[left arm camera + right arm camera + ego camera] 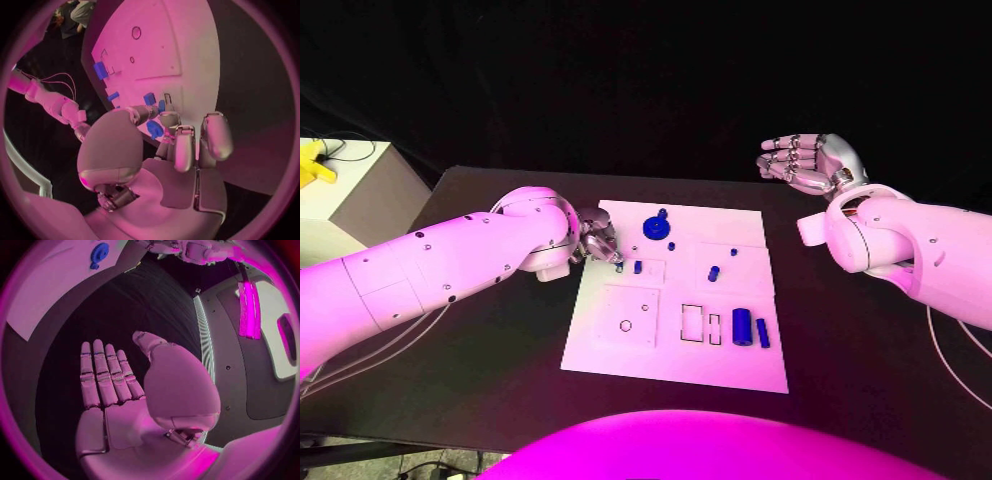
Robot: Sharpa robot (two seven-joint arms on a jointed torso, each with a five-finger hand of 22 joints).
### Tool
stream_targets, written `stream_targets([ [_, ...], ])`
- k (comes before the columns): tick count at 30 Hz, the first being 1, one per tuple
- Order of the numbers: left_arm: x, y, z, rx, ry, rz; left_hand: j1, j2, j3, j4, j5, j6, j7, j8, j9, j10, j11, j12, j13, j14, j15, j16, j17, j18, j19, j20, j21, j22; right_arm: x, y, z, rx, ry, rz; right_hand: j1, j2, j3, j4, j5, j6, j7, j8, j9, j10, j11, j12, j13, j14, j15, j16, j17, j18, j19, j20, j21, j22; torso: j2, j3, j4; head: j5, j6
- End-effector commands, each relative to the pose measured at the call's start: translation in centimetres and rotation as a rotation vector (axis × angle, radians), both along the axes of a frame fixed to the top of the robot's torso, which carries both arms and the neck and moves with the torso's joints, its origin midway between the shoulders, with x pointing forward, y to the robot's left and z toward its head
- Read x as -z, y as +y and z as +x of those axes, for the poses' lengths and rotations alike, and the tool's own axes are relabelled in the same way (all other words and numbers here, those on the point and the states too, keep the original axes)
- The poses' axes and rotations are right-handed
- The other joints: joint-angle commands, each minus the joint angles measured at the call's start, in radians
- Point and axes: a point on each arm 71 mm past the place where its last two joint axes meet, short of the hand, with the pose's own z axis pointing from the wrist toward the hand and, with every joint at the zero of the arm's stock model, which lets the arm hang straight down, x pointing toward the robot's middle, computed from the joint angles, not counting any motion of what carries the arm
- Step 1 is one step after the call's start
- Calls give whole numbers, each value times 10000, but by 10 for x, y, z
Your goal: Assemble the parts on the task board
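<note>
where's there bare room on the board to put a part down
Free: the near edge of the task board, below the two blue cylinders lying on their sides. Crowded: the far left corner, where the left hand sits beside the round blue part.

The left arm (423, 270) reaches in from the left edge of the head view; its hand (599, 238) sits left of centre with fingers (185, 150) curled downward. The right arm (913, 245) enters from the right edge, its hand (808, 160) raised at upper right, fingers (103, 372) straight and empty.
</note>
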Motion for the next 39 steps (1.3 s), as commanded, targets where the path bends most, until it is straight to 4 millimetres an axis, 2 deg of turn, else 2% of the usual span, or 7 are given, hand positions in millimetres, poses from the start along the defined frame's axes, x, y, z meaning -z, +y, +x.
stream_targets([
  [1,1,-1,-1,260,109,323,-4,122,1649,-1594,39,113,-73,43,771,70,-21,49,16,939,-80,21,2319,-2,67,7,31,3,0,1,-1,-181,-19,49,-72,59,-21,-51,63,59,743,-38,-11,68,-26,-40,-6,-63,-3,-19,-11,41,-72,-32,-24,-11,6,-1,-3,7,2],
  [33,10,-3,1,269,251,628,-100,91,1742,-1642,113,146,-90,94,795,89,-37,48,23,938,-95,18,2316,-8,81,-9,47,34,0,3,-1,-232,-5,62,-72,59,-21,-51,63,59,743,-38,-11,68,-26,-40,-6,-63,-3,-19,-11,41,-72,-32,-24,-11,2,12,-3,6,2],
  [39,11,-2,0,318,331,694,-100,91,1742,-1642,113,146,-90,94,795,89,-37,48,23,938,-95,18,2316,-8,81,-9,47,34,0,3,-1,-246,0,67,-72,59,-21,-51,63,59,743,-38,-11,68,-26,-40,-6,-63,-3,-19,-11,41,-72,-32,-24,-11,-2,1,0,16,2],
])
